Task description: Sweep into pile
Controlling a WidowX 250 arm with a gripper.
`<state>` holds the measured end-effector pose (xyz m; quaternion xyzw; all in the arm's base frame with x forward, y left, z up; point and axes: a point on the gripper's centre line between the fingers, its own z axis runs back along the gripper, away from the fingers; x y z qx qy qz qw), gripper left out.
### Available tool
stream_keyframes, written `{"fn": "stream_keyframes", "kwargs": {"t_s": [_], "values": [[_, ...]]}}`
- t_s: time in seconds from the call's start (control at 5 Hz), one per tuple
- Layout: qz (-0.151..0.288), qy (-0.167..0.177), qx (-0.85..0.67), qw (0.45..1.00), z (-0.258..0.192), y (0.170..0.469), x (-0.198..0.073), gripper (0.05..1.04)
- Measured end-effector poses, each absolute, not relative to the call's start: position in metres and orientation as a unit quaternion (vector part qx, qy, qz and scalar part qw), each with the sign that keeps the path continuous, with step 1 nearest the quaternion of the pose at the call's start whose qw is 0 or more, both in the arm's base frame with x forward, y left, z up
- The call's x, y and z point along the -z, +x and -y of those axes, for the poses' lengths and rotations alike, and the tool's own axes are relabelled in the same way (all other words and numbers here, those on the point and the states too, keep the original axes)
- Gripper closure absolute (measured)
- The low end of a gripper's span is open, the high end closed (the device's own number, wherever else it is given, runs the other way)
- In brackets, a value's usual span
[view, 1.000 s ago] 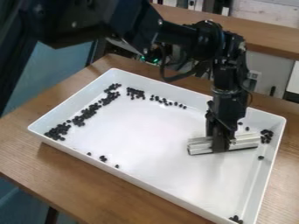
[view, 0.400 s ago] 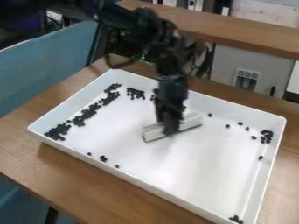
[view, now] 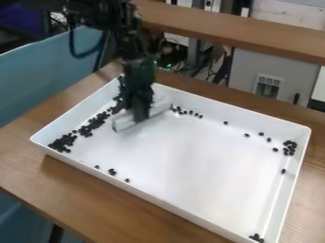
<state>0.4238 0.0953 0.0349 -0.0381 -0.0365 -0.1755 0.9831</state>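
Note:
Toward the back left of the white tray [view: 190,211], the black gripper [view: 140,115] hangs down, shut on a pale bar-shaped sweeper [view: 125,123] that juts out to both sides of it. Dark beans [view: 94,123] form a band along the tray's left side, with a denser clump at the left corner. The gripper and forearm hide part of the beans near the back left corner. A short row of beans [view: 188,112] runs along the back wall. Other beans [view: 289,147] cluster by the right corner, and a few lie at the front wall and front right corner.
The tray stands on a brown wooden table [view: 95,201], its raised walls surrounding the beans. Behind it are a wooden counter [view: 254,35] and a grey cabinet. A blue-green panel [view: 38,80] stands at the left.
The gripper has moved left across the tray with the sweeper, from the right side to the back left. Beans at the right that the arm covered are visible again.

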Motion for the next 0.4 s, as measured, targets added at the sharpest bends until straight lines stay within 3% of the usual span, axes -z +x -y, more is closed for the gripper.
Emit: {"fn": "stream_keyframes", "kwargs": {"t_s": [0.4], "values": [[0.041,-0.041,0.178,0.982,-0.1070,0.4291,-0.0412,0.703]]}}
